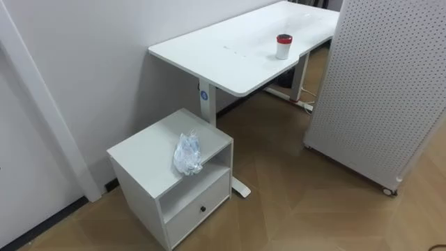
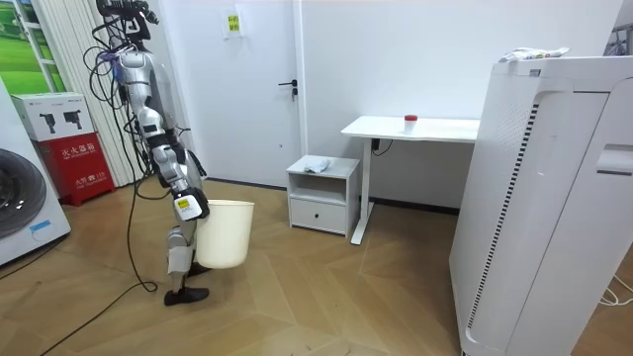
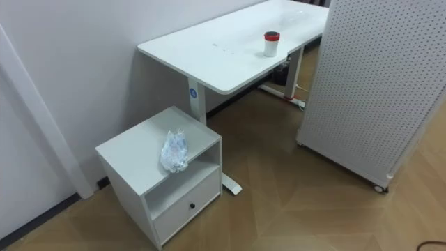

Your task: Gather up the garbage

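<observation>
The plastic wad (image 1: 187, 155) lies on the cabinet (image 1: 139, 150), straight ahead and well apart from the right hand (image 2: 186, 206) beside the bin (image 2: 227, 235); hand shut.

Head stereo pair: high, aimed steeply down and forward, near the low white one-drawer cabinet (image 1: 143, 150) with the crumpled clear plastic wrapper (image 1: 187, 155) on top, beside the long white desk (image 1: 230, 56). Right eye sits slightly aside; framing nearly identical. Room camera: well off, roughly level, side-on to the standing robot, facing the same cabinet, wrapper and desk.
</observation>
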Controlling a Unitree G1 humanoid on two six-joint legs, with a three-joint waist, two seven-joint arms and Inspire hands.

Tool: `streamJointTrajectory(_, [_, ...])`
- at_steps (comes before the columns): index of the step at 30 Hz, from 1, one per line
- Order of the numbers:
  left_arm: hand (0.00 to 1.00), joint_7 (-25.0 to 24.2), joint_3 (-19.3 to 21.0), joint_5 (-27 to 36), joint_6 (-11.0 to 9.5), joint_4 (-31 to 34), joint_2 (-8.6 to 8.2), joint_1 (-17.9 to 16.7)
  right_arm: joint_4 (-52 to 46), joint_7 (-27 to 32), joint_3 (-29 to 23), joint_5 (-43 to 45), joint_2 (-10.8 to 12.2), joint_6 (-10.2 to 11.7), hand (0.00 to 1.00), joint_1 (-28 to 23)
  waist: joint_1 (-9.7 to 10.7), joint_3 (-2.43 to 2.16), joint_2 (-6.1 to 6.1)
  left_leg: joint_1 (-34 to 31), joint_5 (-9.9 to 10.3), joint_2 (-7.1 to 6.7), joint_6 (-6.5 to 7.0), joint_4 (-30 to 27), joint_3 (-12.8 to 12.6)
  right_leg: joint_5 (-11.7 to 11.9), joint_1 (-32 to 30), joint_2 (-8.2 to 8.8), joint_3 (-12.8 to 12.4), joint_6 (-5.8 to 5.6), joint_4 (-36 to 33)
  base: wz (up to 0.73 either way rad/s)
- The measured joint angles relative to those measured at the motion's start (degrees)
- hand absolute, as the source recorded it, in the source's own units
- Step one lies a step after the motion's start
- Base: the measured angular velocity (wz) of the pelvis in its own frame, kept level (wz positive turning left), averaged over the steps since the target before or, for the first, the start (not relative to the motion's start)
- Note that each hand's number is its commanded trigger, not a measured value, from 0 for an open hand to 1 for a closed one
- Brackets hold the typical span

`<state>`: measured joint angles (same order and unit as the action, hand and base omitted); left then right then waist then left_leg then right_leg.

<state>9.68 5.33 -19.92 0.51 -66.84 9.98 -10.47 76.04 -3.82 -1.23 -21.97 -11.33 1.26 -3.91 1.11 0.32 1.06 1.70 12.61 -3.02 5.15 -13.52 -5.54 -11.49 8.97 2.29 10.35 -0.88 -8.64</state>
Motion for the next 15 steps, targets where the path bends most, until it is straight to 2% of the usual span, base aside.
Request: streamJointTrajectory(15, [0.00, 0.1, 0.1, 0.1, 0.5, -0.1, -0.51, -1.6, 0.0, 0.1, -0.1, 0.0, 0.0, -0.1, 1.00, -0.1, 0.1, -0.13, 0.05, -0.2, 0.0, 0.04, -0.07, -0.2, 0.2, 0.0, 0.1, -0.02, 0.7, 0.00, -0.1, 0.00])
